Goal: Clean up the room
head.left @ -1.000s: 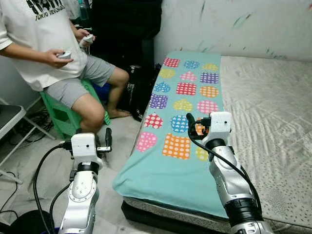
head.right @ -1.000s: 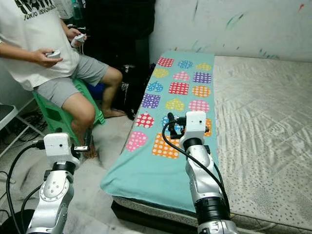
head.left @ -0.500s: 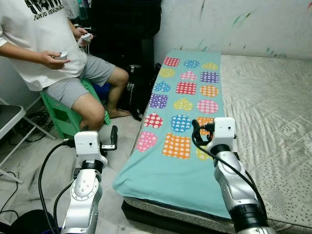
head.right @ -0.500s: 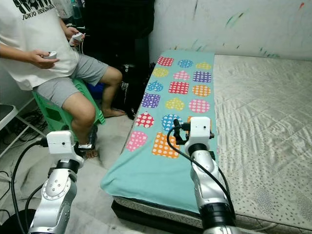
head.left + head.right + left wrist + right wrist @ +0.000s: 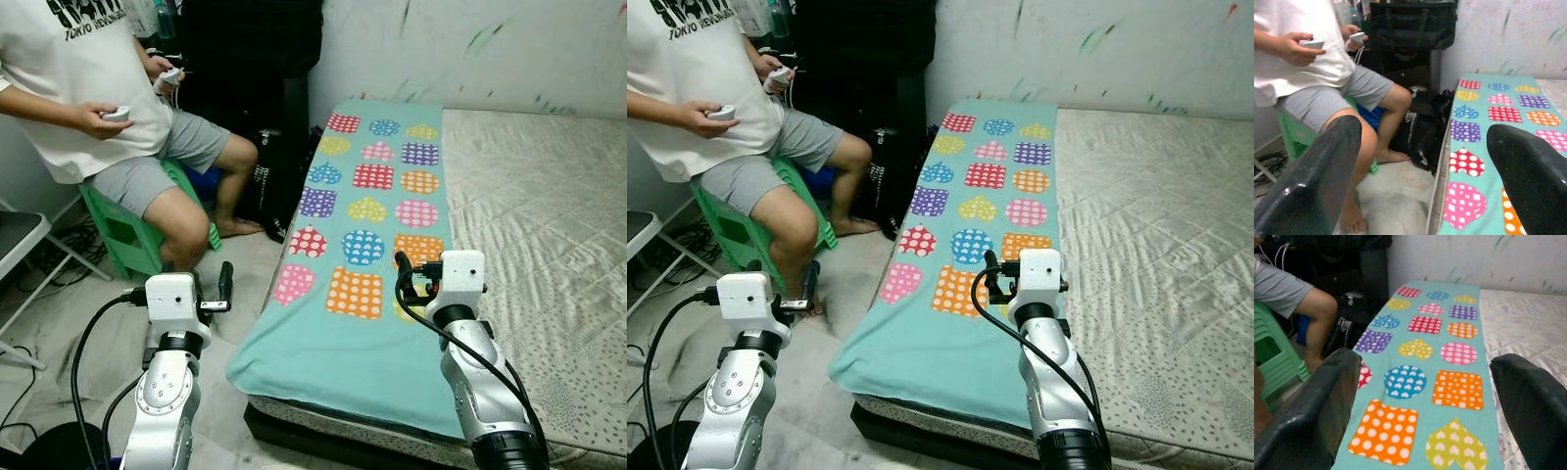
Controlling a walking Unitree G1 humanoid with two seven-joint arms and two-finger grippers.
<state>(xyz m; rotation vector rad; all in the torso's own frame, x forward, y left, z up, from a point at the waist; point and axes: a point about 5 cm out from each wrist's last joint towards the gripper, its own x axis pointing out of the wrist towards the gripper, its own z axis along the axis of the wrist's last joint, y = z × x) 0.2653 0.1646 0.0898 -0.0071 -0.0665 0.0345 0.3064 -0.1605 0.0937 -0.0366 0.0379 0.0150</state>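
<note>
We stand at the foot of the bed (image 5: 549,196), a bare quilted mattress that runs away to the paint-smeared wall. Along its left edge lies the teal blanket (image 5: 343,343), spread flat as a long strip from the wall end down to the near left corner, where its hem hangs a little over the side. It is printed with dotted hearts, squares and circles, and it looks smooth and square to the mattress edge, so it may be laid out as tidying would leave it, or laid out ready for folding; the scene fits either.

Off the bed's left edge a person (image 5: 108,108) sits on a green stool (image 5: 122,230), holding a small controller in each hand (likely steering us). Dark bags stand on the floor between the stool and the bed.

Our right gripper (image 5: 997,279) hovers over the blanket near its right hem, toward the near end, the jaws spread wide and empty in the right wrist view, placed as if to come down on the cloth. Our left gripper (image 5: 216,289) hangs over the floor just off the bed's near left corner, jaws likewise wide and holding nothing, clear of the person's knee.
</note>
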